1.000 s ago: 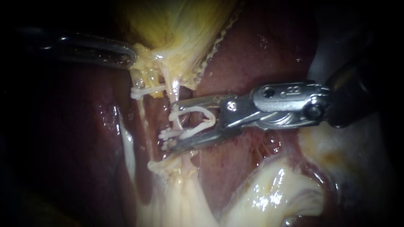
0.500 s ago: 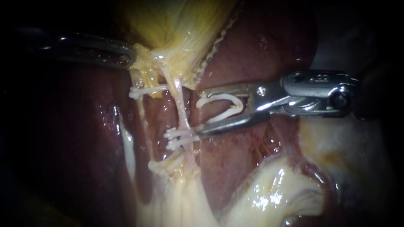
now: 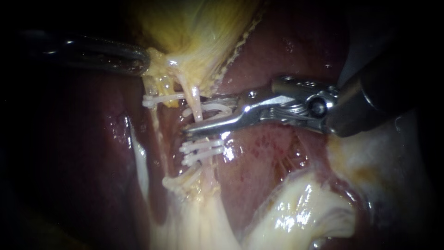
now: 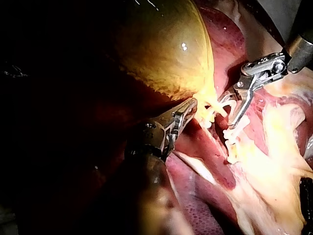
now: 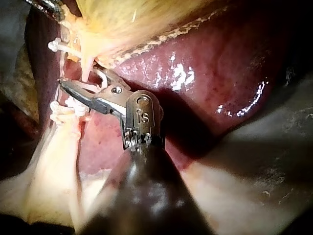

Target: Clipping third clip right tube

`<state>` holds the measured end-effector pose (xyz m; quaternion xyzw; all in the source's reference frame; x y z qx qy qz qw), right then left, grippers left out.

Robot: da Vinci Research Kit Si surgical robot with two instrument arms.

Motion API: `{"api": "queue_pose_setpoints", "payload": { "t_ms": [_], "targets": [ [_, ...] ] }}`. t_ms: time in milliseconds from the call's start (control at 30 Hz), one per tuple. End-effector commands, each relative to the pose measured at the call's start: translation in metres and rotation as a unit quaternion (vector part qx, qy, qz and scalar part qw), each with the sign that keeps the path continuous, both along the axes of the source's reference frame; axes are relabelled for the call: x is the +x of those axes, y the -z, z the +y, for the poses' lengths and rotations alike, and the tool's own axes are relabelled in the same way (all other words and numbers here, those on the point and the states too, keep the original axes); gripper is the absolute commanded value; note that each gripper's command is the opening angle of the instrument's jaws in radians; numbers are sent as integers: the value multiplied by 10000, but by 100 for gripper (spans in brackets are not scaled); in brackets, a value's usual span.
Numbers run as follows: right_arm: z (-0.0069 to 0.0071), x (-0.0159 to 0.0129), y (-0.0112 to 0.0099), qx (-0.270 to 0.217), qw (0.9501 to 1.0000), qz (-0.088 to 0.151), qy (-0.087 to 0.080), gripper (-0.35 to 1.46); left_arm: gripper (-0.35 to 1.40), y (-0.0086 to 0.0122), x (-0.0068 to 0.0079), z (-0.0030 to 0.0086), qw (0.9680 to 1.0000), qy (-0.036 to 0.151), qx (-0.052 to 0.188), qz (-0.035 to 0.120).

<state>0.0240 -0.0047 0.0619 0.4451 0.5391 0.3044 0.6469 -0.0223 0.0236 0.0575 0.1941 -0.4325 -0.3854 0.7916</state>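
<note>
- Right instrument (image 3: 195,116): shaft enters from the right edge, jaws at frame centre. They are open, with an open white clip (image 3: 215,109) loaded between them, and straddle the right tube (image 3: 193,98).
- Placed clips (image 3: 202,152): two, side by side on the same tube, just below the jaws.
- Lone clip (image 3: 157,100): left of centre.
- Left instrument (image 3: 146,62): upper left, jaws closed on the gallbladder (image 3: 199,28) at its lower end.
- Liver (image 3: 286,41): dark red, upper right.

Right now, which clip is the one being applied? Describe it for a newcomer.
Start at the yellow gallbladder; a pale tube runs down from it. The loaded clip straddles that tube inside the right instrument's jaws, just above two closed clips no instrument holds.
</note>
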Motion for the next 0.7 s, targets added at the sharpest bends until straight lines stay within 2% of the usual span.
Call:
{"api": "queue_pose_setpoints", "payload": {
  "t_ms": [33,100,200,367,500,700],
  "targets": [
    [1,1,3,81,9999,83,-22,49,-35,0,0,0,10000,3,1,4],
    [1,4,9,155,9995,266,-44,50,-35,0,0,0,10000,3,1,4],
    [5,4,21,243,9988,418,-39,50,-35,-1,0,0,10000,3,1,4],
    [15,3,39,442,9966,668,-174,50,-35,-1,0,0,10000,3,-1,5],
    [20,1,47,506,9960,707,-192,49,-35,-2,0,-1,10000,2,-4,5],
    [20,-2,45,563,9958,696,-184,44,-35,-3,0,-1,10000,2,-6,6]
  ]
}}
